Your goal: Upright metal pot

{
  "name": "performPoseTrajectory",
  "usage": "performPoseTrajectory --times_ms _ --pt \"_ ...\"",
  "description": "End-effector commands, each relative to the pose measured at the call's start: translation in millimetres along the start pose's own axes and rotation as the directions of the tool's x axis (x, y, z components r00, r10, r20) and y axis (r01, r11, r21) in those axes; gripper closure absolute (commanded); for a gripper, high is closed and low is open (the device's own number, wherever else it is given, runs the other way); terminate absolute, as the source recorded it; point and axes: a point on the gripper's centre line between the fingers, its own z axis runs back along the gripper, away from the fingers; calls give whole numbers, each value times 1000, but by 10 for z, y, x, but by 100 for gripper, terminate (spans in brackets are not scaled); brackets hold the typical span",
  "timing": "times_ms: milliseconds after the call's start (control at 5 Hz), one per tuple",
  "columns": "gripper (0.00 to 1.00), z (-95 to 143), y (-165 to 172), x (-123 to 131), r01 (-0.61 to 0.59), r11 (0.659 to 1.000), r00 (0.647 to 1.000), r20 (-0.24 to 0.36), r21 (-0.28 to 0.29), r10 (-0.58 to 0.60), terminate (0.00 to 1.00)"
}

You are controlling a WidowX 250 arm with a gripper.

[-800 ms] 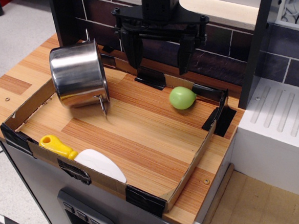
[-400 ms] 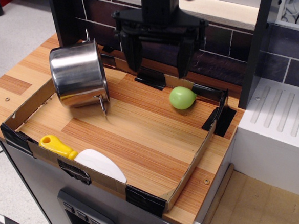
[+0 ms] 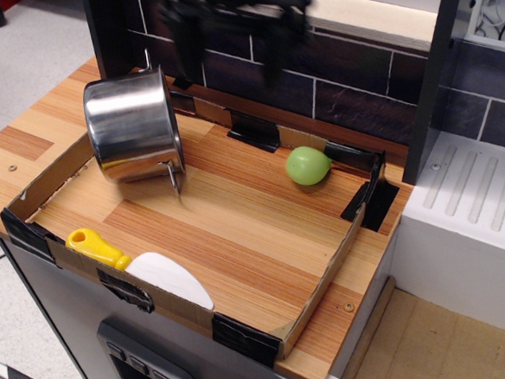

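I see one bench [image 3: 24, 140] carrying one cardboard tray [image 3: 332, 266], and on the tray's left rim one metal pot [image 3: 133, 124], tipped, base toward me, one wire handle hanging at its lower edge. My one tool [image 3: 223, 22] has lifted and swung left since a moment ago, off the fruit's side and closer over the pot. It's motion-blurred at the top edge, so I think the prongs are spread wide, holding nothing. Nothing uprighted yet. One green fruit [image 3: 307, 165], one yellow-handled white scraper [image 3: 145, 266] near front.
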Motion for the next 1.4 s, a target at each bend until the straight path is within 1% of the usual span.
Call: performPoseTrajectory --times_ms 0,200,400,600,800,1000,1200 --pt "0 265 663 484 -42 999 988 149 33 37 0" --pt "0 149 808 623 -22 997 993 117 74 13 0" --pt "0 -54 846 608 72 990 993 87 121 -83 0" --pt "0 -206 791 507 131 983 988 67 128 -140 0" --pt "0 -315 744 493 116 986 991 54 123 -124 0" --pt "0 -381 717 532 77 990 991 96 116 -88 0" --pt "0 -464 707 597 65 985 992 95 158 -81 0"
